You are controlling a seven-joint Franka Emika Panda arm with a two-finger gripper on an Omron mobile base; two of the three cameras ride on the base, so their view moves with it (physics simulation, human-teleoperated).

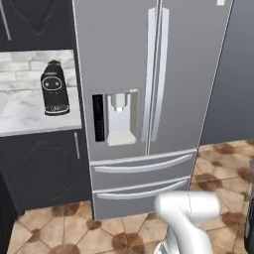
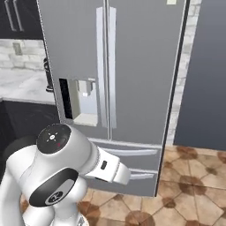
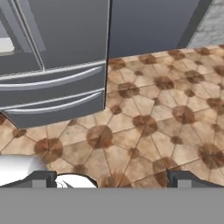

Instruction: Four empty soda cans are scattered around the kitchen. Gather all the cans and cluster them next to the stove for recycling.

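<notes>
Steel fridge fills the front, tiled floor below, marble desk to its left with a black coffee maker; no cans or stove in sight, so their place can't be told, and this looks like the search/drive step: next move calls for turning the base to find a can. The pincer is wide open and empty in the hand view aimed at floor and fridge drawers, while base views add the dispenser.
</notes>
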